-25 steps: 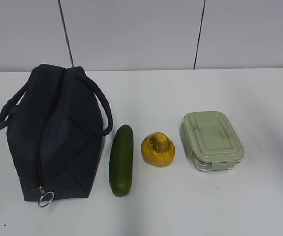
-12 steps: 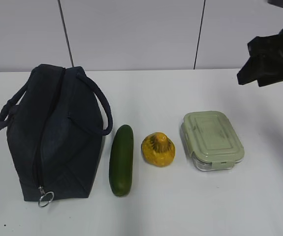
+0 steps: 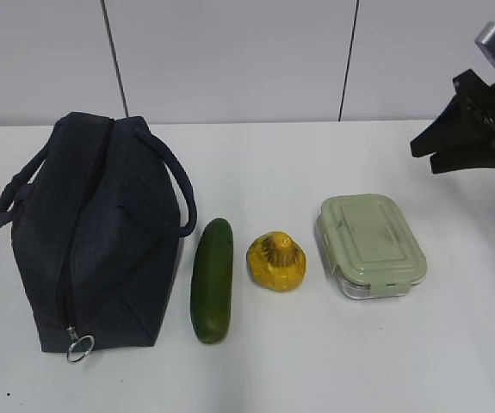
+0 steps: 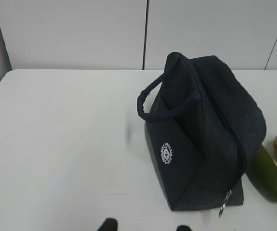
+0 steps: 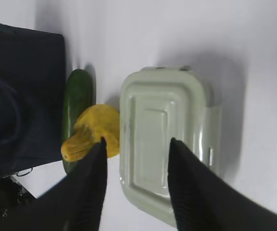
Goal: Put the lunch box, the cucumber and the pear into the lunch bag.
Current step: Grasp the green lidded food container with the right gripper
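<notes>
The exterior view showed a white bench (image 3: 316, 370) with four things in a row. The lunch bag (image 3: 101, 241) sat on the left, zipped shut, with its ring pull (image 3: 80, 348) at the near end. Just beside it lay the cucumber (image 3: 212, 280). Next came the pear (image 3: 276, 261), close to the cucumber but not touching it. The lunch box (image 3: 370, 245) stood to the right of the pear with its green lid on. None of them was inside the bag.

The right gripper (image 3: 458, 146) hung in the air at the far right, above and behind the lunch box. In the right wrist view its two fingers (image 5: 92, 192) were spread apart over the lunch box and held nothing.

In the left wrist view only the tips of the left gripper (image 4: 145, 225) showed at the bottom edge. They were apart, with nothing between them, well away from the bag.
</notes>
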